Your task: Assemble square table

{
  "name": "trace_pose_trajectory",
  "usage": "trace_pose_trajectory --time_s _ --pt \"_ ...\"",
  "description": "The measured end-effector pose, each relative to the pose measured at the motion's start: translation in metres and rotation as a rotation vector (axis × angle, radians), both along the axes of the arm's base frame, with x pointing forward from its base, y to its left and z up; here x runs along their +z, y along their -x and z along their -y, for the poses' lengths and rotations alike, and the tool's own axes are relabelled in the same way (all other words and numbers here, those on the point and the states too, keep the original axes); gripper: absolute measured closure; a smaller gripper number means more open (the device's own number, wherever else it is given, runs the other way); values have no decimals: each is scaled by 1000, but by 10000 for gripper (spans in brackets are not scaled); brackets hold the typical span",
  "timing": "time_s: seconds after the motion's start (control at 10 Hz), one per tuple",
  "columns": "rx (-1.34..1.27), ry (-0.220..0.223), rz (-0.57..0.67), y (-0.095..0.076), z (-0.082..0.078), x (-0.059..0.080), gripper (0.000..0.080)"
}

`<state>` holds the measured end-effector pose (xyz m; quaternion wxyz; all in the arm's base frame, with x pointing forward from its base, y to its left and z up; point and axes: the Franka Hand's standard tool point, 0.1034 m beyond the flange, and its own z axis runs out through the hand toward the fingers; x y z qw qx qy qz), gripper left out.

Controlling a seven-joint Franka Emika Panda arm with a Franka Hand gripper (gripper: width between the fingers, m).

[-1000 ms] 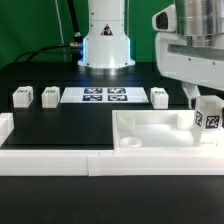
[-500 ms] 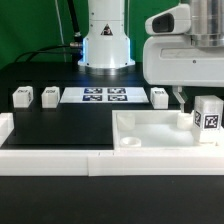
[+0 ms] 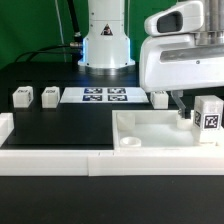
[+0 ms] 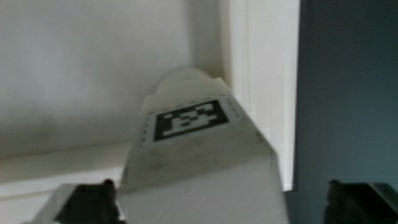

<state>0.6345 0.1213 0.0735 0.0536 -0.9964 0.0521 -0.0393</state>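
The end effector (image 4: 226, 205) is hanging over the right corner of the tabletop (image 3: 165, 142). The slab is lying ribs-up on the black desk (image 3: 60, 125) at about four o'clock in the exterior view. Its front edge is sitting against the border wall (image 3: 60, 158), probably so that it is not sliding while legs go in.

An upright leg (image 3: 208, 116) is standing at the slab's three o'clock corner, with its tag facing the exterior camera. In the wrist view the two fingers (image 4: 89, 203) are straddling this leg with the jaws apart. A dark gap is showing beside the leg on one side, so the end effector is open around the leg, not clamping it. The slab's wall is hiding whether the leg's foot is seated in its socket.

Three more leg blocks are waiting in a row well apart from the slab: one at nine o'clock (image 3: 22, 96), one at ten (image 3: 50, 96) and one at two (image 3: 159, 96). The marker board (image 3: 105, 96) is lying between them at twelve. Standing the leg vertical is letting the fingers close squarely on its flat sides, and the next move seems to call for keeping it plumb.
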Motion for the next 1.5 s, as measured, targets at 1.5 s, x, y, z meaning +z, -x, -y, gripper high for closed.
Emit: trace_pose_trajectory --time_s 1.5 --pt "-1372 -200 -177 5 12 -6 496"
